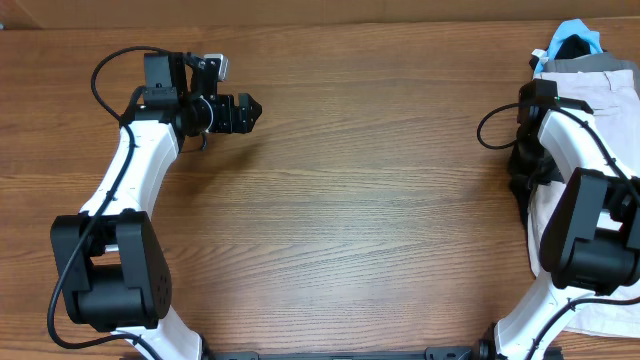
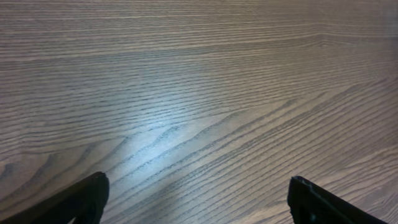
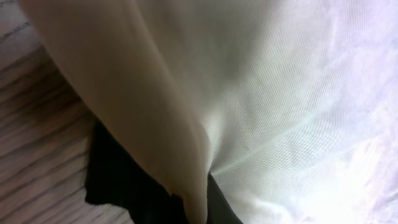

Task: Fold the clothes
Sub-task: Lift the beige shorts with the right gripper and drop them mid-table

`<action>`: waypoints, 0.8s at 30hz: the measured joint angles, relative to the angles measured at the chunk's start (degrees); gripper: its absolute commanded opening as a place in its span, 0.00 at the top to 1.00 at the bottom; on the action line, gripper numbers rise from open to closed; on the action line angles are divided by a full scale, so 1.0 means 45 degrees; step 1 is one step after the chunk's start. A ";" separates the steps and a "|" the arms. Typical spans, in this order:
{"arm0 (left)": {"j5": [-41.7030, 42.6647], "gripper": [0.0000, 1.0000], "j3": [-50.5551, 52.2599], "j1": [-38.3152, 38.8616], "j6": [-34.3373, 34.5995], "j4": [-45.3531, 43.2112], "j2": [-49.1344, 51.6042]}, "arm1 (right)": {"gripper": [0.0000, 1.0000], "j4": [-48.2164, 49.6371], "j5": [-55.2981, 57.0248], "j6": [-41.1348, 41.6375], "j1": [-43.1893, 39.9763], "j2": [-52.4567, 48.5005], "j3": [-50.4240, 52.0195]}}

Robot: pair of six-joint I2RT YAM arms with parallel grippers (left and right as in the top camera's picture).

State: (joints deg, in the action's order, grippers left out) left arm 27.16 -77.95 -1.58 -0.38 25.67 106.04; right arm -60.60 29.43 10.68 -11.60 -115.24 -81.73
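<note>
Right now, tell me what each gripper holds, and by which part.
Left gripper: nothing; it is open over the table. Right gripper: the beige shorts; by which part cannot be told. The beige shorts fill its wrist view, and its fingers are shut on them.

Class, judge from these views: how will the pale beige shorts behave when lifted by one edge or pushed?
Probably floppy: the beige shorts drape in soft folds, so they should sag from any grip. Likely light, since the weave looks thin. Pushed, they would probably bunch up rather than slide.
</note>
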 measured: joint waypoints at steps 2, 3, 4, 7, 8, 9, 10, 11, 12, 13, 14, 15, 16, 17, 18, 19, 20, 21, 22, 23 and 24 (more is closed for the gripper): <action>-0.0010 0.12 0.0000 0.0000 0.0000 -0.0019 0.0000 | 0.96 -0.0233 -0.0194 0.0000 0.0005 0.0087 -0.0141; -0.0034 0.14 0.0000 -0.0005 0.0000 -0.0044 0.0000 | 0.96 -0.0447 -0.0330 -0.0005 0.0019 0.0180 -0.0233; -0.0039 0.15 -0.0019 -0.0010 0.0010 -0.0034 0.0000 | 0.96 -0.0617 -0.0486 -0.0039 0.0029 0.0321 -0.0359; -0.0034 0.19 -0.0238 -0.0151 0.0194 0.0272 0.0000 | 0.96 -0.1515 -0.1214 -0.0194 0.0131 0.0903 -0.1122; -0.0039 0.20 -0.0389 -0.0257 0.0296 0.0476 0.0000 | 0.96 -0.1807 -0.1438 -0.0267 0.0189 0.1083 -0.1438; -0.0024 0.20 -0.0651 -0.0418 0.0369 0.0816 0.0005 | 0.96 -0.2259 -0.1836 -0.0384 0.0301 0.1316 -0.1957; 0.0000 0.20 -0.0865 -0.0568 0.0389 0.1093 0.0010 | 0.96 -0.2599 -0.2161 -0.0423 0.0437 0.1506 -0.2443; 0.0015 0.20 -0.1161 -0.0743 0.0427 0.1409 0.0015 | 0.96 -0.2977 -0.2501 -0.0491 0.0622 0.1685 -0.2992; 0.0024 0.19 -0.1506 -0.0947 0.0432 0.1724 0.0015 | 0.96 -0.3385 -0.2827 -0.0529 0.0860 0.1836 -0.3555; 0.0024 0.18 -0.1831 -0.1137 0.0427 0.2016 0.0015 | 0.96 -0.3735 -0.3162 -0.0573 0.1127 0.1977 -0.4056; 0.0015 0.18 -0.2137 -0.1311 0.0423 0.2210 0.0015 | 0.96 -0.4109 -0.3517 -0.0617 0.1511 0.2113 -0.4595; 0.0005 0.16 -0.2438 -0.1481 0.0418 0.2390 0.0015 | 0.96 -0.4376 -0.3837 -0.0627 0.1923 0.2220 -0.5017; 0.0000 0.15 -0.2710 -0.1632 0.0423 0.2506 0.0015 | 0.96 -0.4512 -0.4143 -0.0651 0.2341 0.2297 -0.5333; -0.0010 0.14 -0.2963 -0.1778 0.0423 0.2594 0.0015 | 0.96 -0.4585 -0.4459 -0.0665 0.2837 0.2351 -0.5595; -0.0044 0.14 -0.3220 -0.1948 0.0423 0.2686 0.0015 | 0.96 -0.4537 -0.4804 -0.0670 0.3453 0.2385 -0.5780; -0.0049 0.14 -0.3400 -0.2089 0.0423 0.2715 0.0015 | 0.96 -0.4454 -0.5105 -0.0665 0.4007 0.2390 -0.5867; -0.0053 0.13 -0.3555 -0.2215 0.0423 0.2744 0.0015 | 0.96 -0.4308 -0.5387 -0.0641 0.4605 0.2390 -0.5872; -0.0063 0.13 -0.3682 -0.2346 0.0423 0.2759 0.0015 | 0.96 -0.4143 -0.5634 -0.0593 0.5202 0.2380 -0.5872; -0.0083 0.13 -0.3789 -0.2482 0.0423 0.2769 0.0015 | 0.96 -0.3886 -0.5892 -0.0544 0.5882 0.2351 -0.5872; -0.0087 0.12 -0.3847 -0.2599 0.0423 0.2769 0.0015 | 0.96 -0.3619 -0.6086 -0.0461 0.6533 0.2341 -0.5872; -0.0092 0.12 -0.3866 -0.2701 0.0423 0.2769 0.0015 | 0.96 -0.3215 -0.6261 -0.0369 0.7266 0.2322 -0.5872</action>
State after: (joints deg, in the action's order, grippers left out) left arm 26.74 -95.35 -13.74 1.52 38.13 106.10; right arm -75.07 1.26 9.02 21.10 -104.79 -108.16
